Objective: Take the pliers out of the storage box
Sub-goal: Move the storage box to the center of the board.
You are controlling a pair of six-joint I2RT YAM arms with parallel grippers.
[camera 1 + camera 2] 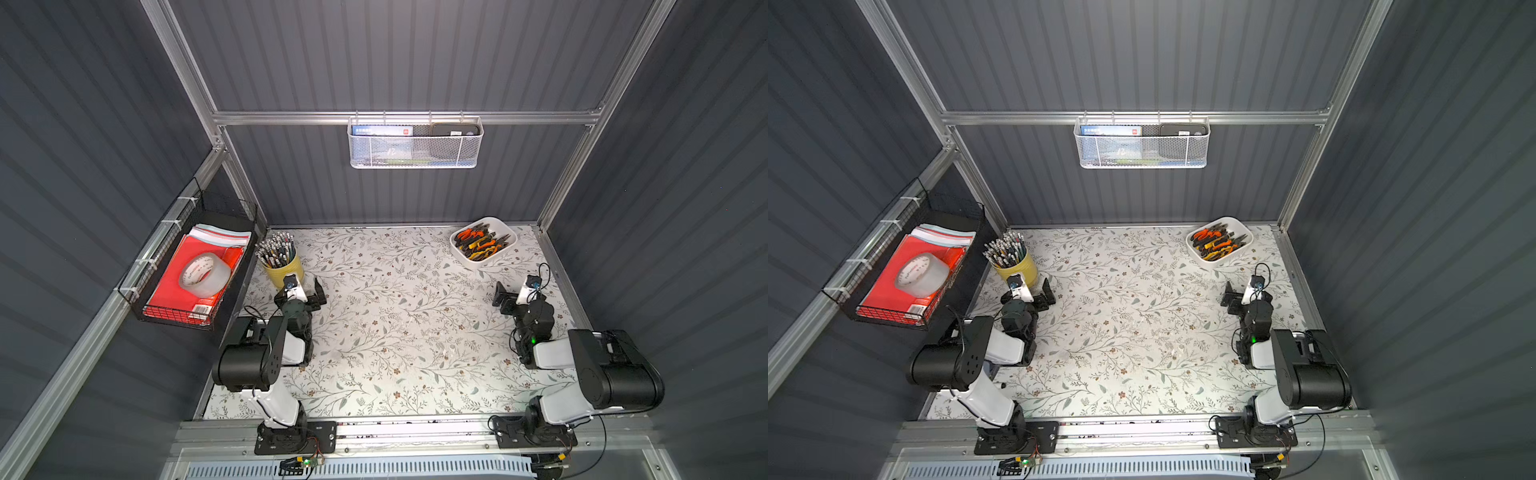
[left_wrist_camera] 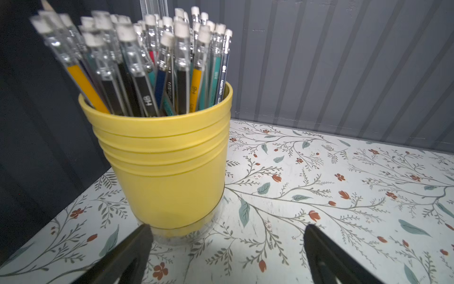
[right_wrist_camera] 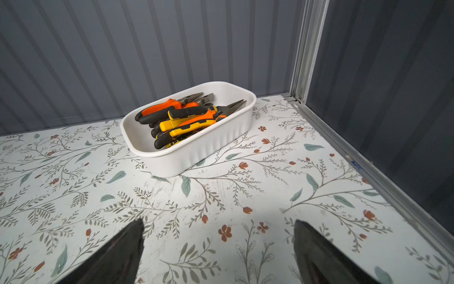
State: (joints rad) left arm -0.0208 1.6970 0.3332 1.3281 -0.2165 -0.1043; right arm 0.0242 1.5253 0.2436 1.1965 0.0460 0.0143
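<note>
Several pliers (image 3: 186, 118), heaped in white box (image 3: 196, 155), far right corner of counter (image 3: 221, 196). Empty, spread wide: left pincer (image 2: 227, 227), right pincer (image 3: 218, 221), both apart from box.

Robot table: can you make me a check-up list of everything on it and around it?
surface: floral tabletop, scuffed in the middle.
job's things: pliers piled in the white storage box, far right corner.
clutter: yellow cup of pencils, far left.
jaws: left jaws open, facing the cup; right jaws open, facing the box; both empty.
cables: black wire loops at the right wrist and arm bases.
surroundings: grey ribbed walls; black wire basket holding a tape roll; white mesh basket on the back wall.
</note>
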